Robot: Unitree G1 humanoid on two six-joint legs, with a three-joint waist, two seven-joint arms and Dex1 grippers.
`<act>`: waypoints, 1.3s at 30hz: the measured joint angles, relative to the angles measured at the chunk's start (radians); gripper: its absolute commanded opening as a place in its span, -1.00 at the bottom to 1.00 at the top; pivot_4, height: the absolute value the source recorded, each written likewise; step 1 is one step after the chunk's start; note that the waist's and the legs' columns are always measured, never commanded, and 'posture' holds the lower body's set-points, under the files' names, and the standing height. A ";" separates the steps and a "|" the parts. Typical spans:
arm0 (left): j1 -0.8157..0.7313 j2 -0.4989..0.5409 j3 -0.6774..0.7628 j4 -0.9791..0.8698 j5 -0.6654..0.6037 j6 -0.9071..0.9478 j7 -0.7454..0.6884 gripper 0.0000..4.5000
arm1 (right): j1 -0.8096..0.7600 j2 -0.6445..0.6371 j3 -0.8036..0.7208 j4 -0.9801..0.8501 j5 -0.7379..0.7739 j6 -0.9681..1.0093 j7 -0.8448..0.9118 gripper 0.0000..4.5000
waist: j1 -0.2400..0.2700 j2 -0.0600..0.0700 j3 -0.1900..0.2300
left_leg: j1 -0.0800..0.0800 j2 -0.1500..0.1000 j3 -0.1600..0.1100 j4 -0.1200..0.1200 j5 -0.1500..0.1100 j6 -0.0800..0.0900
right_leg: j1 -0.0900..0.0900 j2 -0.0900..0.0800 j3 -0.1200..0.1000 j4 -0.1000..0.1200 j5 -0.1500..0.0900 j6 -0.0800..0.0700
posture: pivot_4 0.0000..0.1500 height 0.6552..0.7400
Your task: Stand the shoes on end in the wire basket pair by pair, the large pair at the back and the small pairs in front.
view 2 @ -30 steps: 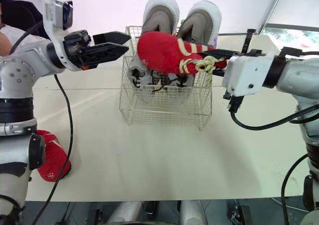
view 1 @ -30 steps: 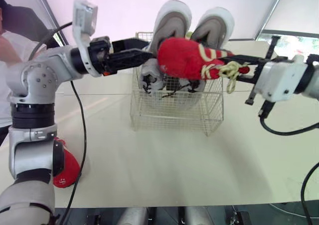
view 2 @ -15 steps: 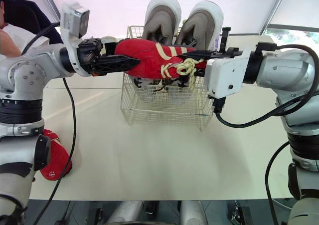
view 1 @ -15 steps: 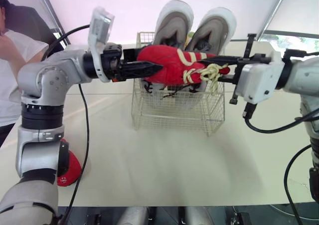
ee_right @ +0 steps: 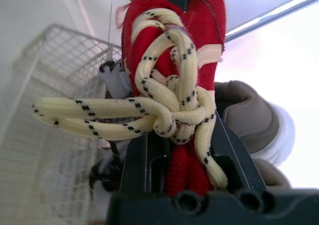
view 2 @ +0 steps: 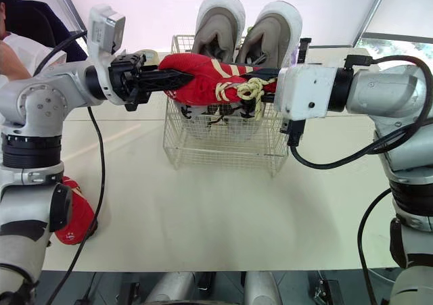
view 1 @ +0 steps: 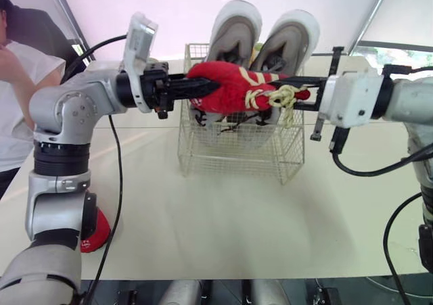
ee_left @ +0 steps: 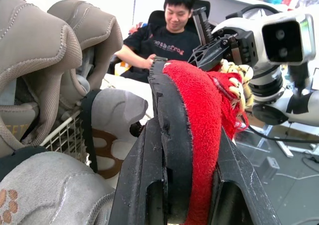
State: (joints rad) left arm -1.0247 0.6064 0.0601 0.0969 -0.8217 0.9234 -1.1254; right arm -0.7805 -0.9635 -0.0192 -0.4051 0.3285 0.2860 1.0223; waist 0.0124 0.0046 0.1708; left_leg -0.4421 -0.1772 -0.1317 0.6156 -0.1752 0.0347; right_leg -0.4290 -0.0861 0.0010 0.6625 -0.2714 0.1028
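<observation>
Both hands were clamped on the red fuzzy shoe with cream laces. The left hand was closed across its black sole and red upper at one end. The right hand was closed on the laced end, with the knot hanging just ahead of its fingers.

Key relation: the shoe's long axis ran level, hand to hand, across the width of the white wire basket. It hung clear of the rim, with the basket directly below both hands. Standing it on end would likely need a quarter turn, so one hand probably has to let go.

The large grey-and-white pair stood upright beyond the held shoe, at the basket's back. Small pale shoes with dark laces sat low inside, under the held shoe. The front strip of the basket, on the near side of the hands, looked open, though how much free slot was left was hard to judge through the mesh.

The matching red shoe lay on the tabletop, well below and on the near side of the left hand, nearer that arm.
</observation>
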 measured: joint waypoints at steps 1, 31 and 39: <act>0.000 0.000 0.003 -0.001 -0.007 0.003 0.000 -0.90 | 0.000 0.001 -0.020 -0.018 0.046 0.069 -0.006 -0.93 | 0.000 0.000 0.000 | 0.000 0.000 0.000 0.000 0.000 0.001 | 0.000 0.000 0.000 0.000 0.000 0.000 | 1.00 1.00; 0.019 -0.154 0.206 -0.017 -0.203 0.077 0.273 -0.90 | 0.223 0.419 -0.321 -0.042 1.467 0.458 -1.046 1.00 | -0.009 -0.002 -0.001 | 0.001 0.000 0.000 0.002 -0.002 0.007 | 0.001 0.000 0.000 0.002 0.000 0.000 | 1.00 1.00; 0.037 -0.184 0.231 -0.061 -0.221 0.062 0.327 -0.90 | 0.173 0.481 -0.246 -0.050 1.471 0.373 -1.115 1.00 | -0.006 -0.002 -0.001 | 0.001 0.000 0.000 0.002 -0.001 0.007 | 0.001 0.000 0.000 0.002 0.000 0.000 | 1.00 1.00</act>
State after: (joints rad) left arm -0.9880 0.4221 0.2913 0.0362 -1.0431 0.9856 -0.7980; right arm -0.6075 -0.4826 -0.2652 -0.4553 1.7990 0.6592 -0.0923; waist 0.0060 0.0023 0.1697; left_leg -0.4413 -0.1772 -0.1318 0.6174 -0.1764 0.0416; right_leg -0.4282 -0.0858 0.0010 0.6645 -0.2711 0.1027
